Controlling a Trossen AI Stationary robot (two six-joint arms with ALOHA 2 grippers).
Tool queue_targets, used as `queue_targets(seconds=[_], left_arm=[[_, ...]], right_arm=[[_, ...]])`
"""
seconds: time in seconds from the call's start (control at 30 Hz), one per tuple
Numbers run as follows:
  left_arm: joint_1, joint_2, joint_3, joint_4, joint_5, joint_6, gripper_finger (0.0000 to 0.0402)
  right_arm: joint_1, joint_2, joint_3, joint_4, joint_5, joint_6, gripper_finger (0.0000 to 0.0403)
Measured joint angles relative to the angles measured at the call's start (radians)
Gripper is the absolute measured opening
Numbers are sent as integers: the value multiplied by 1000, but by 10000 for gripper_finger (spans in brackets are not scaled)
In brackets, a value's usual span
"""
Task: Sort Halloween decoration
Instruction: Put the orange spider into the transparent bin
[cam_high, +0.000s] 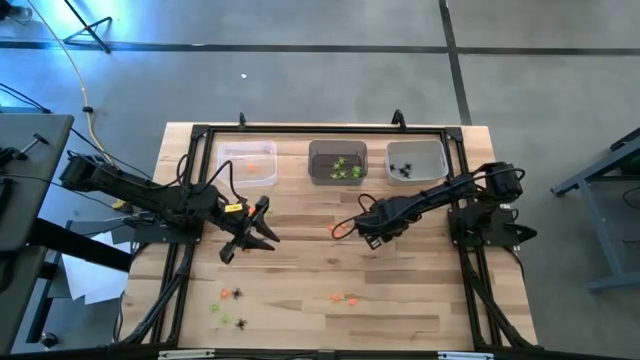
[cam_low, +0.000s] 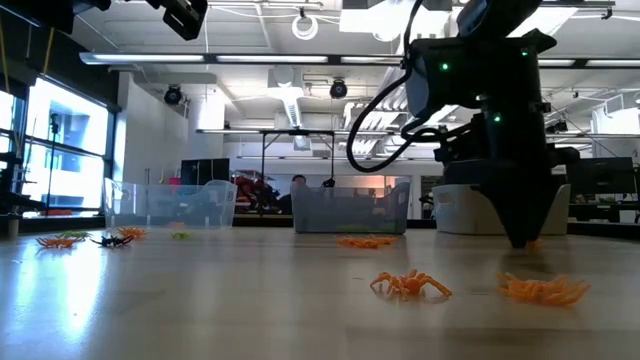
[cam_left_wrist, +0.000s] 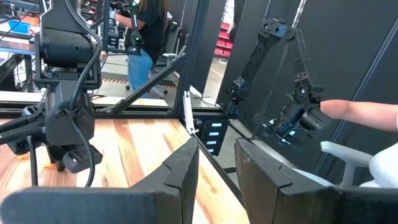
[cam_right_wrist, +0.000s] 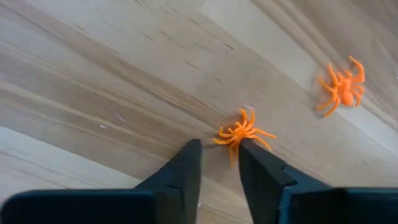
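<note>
Orange spider trinket (cam_right_wrist: 239, 134) on the pale wood table (cam_high: 330, 265), its rear legs just between the right gripper (cam_right_wrist: 219, 157) fingertips, jaws narrowly spread and not yet pressed on it; 2nd orange spider (cam_right_wrist: 341, 87) near it, apart, on the bare planks. From above, right gripper (cam_high: 370, 228) mid-table, below the middle bin (cam_high: 336, 161); orange pair (cam_high: 345, 298) toward the front edge, green and black trinkets (cam_high: 230, 308) at the front left. 3 translucent bins along the far edge: left bin (cam_high: 248, 162) with orange pieces, middle with green, right bin (cam_high: 416, 161) with black spiders. Left gripper (cam_high: 262, 232) raised above the table's left half, fingers (cam_left_wrist: 180, 174) set a little apart, nothing between them. At table height, orange spiders (cam_low: 410, 285) close in the foreground, more trinkets (cam_low: 110, 239) far left, the right gripper's tip (cam_low: 520, 235) down on the wood; beyond, a bright workshop with ceiling ducts and benches. Seen only past the left wrist: a black frame, a person (cam_left_wrist: 142, 43) standing behind it, and a sleeve (cam_left_wrist: 357, 112) at the edge.
</note>
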Motion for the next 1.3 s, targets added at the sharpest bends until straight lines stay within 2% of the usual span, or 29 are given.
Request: queue_targets(seconds=[0.17,0.23,0.53,0.8,1.1,1.2,1.3], left_arm=[[0,0,0,0,0,-1,90],[0,0,0,0,0,-1,90],[0,0,0,1,0,-1,90],[0,0,0,2,0,-1,90],[0,0,0,1,0,0,90],[0,0,0,-3,0,9,90],[0,1,0,-24,0,43,90]], right_arm=[[-1,1,-1,-5,-1,21,16],[-1,1,-2,-7,-1,22,6],[6,-27,-5,-29,-6,26,1],[37,-169,-8,-56,5,73,0],[130,-341,-7,-30,105,171,0],[170,-379,-6,36,153,170,0],[211,-402,-6,179,224,142,0]])
